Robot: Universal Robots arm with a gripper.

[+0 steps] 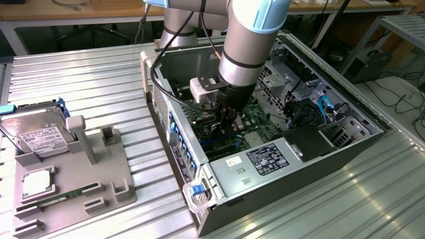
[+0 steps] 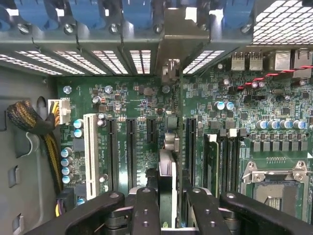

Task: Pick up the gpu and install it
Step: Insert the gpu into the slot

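The black-fingered gripper (image 2: pixel 167 208) grips the thin green gpu card with silver bracket (image 2: pixel 167 147) edge-on, directly below it over the green motherboard (image 2: pixel 122 105). Misalignment with the slot could jam the card's edge.

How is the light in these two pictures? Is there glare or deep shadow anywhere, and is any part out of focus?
Exterior view: bright glare on the ribbed metal table; the inside of the computer case is in shadow around the gripper. Wrist view: the motherboard is evenly lit and in focus; the gpu, seen edge-on between the black fingers, looks soft; the perforated metal panel is overexposed.
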